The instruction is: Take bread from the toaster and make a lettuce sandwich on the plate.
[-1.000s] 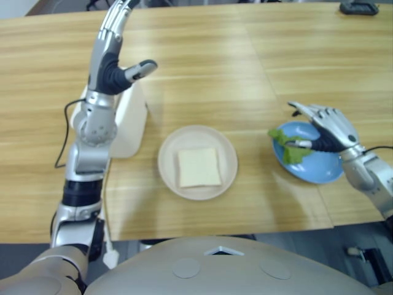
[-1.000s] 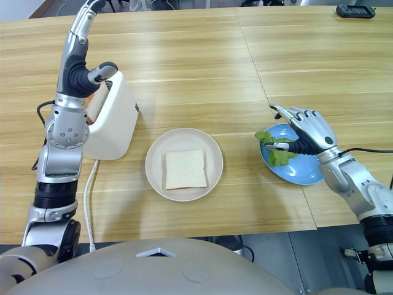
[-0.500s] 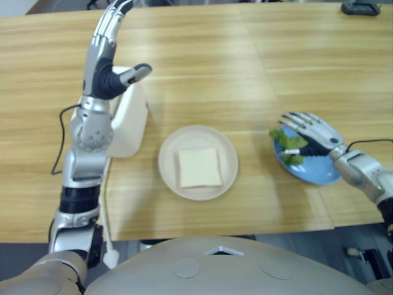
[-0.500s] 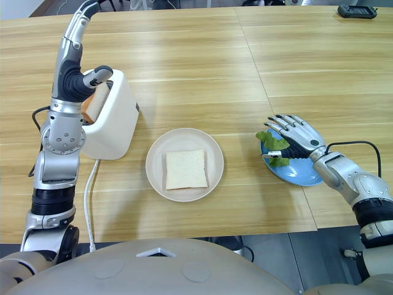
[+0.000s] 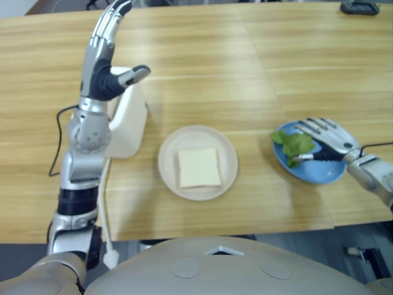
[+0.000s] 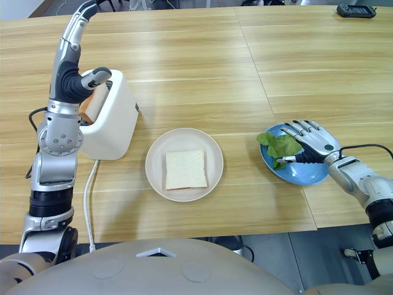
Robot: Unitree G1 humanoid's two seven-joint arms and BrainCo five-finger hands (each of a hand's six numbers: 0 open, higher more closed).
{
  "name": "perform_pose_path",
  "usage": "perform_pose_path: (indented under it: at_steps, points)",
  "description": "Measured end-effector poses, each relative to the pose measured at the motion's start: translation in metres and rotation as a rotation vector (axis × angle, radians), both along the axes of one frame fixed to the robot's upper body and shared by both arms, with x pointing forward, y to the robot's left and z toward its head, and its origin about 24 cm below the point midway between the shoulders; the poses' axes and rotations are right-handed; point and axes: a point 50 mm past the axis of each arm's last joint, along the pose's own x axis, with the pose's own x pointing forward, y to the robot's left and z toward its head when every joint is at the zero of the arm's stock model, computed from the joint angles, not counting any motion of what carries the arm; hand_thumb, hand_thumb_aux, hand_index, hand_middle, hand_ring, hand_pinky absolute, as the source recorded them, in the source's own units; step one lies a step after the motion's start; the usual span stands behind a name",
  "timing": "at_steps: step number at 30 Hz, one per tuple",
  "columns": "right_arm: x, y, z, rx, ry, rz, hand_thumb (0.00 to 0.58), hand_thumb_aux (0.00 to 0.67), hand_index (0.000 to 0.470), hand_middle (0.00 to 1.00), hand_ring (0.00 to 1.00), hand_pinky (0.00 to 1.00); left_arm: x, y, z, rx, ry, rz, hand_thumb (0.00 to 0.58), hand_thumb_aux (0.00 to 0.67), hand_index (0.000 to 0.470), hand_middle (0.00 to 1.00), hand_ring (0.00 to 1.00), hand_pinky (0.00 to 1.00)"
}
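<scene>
A white toaster (image 6: 113,126) stands at the left with a slice of bread (image 6: 91,106) sticking out of its slot. My left hand (image 6: 69,67) is held above it, open, pointing up, its thumb over the toaster's top. A beige plate (image 6: 153,153) in the middle carries one slice of bread (image 6: 185,169). At the right, a green lettuce leaf (image 6: 279,146) lies on a blue plate (image 6: 301,175). My right hand (image 6: 314,140) rests low over that plate, fingers stretched out, touching the leaf's right edge.
The toaster's white cable (image 6: 89,196) runs down to the table's front edge at the left. A dark object (image 6: 356,10) lies at the far right corner. Bare wood stretches between the two plates and behind them.
My right hand, which was raised and open above the lettuce, has come down onto the blue plate and drawn back to the right; the leaf now lies spread out. My left hand has barely shifted.
</scene>
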Motion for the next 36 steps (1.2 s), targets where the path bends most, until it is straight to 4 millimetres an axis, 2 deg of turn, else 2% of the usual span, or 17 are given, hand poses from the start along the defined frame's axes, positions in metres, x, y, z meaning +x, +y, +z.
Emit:
perform_pose_path:
  at_steps: [11, 17, 18, 19, 36]
  points:
    - [0.004, 0.015, -0.015, -0.002, 0.049, 0.028, 0.000, 0.000, 0.000, 0.00, 0.00, 0.00, -0.001, 0.002, -0.002, 0.015, 0.016, 0.002, 0.000, 0.000, 0.000, 0.00, 0.00, 0.00]
    - [0.005, 0.011, -0.022, -0.027, 0.086, 0.005, 0.000, 0.000, 0.000, 0.00, 0.00, 0.00, -0.002, 0.003, -0.003, 0.022, 0.024, 0.003, 0.000, 0.000, 0.000, 0.00, 0.00, 0.00]
    - [0.005, 0.011, -0.024, -0.026, 0.094, 0.001, 0.493, 0.410, 0.281, 0.00, 0.00, 0.00, -0.002, 0.004, -0.003, 0.021, 0.023, 0.005, 0.000, 0.000, 0.000, 0.00, 0.00, 0.00]
    - [0.006, 0.011, -0.025, -0.020, 0.102, -0.007, 0.580, 0.670, 0.460, 0.00, 0.00, 0.00, -0.002, 0.005, -0.002, 0.020, 0.021, 0.009, 0.000, 0.000, 0.000, 0.00, 0.00, 0.00]
    - [0.007, 0.017, -0.024, 0.060, 0.049, 0.009, 0.580, 0.670, 0.460, 0.00, 0.00, 0.00, -0.004, 0.006, -0.002, 0.029, 0.031, 0.003, 0.000, 0.000, 0.000, 0.00, 0.00, 0.00]
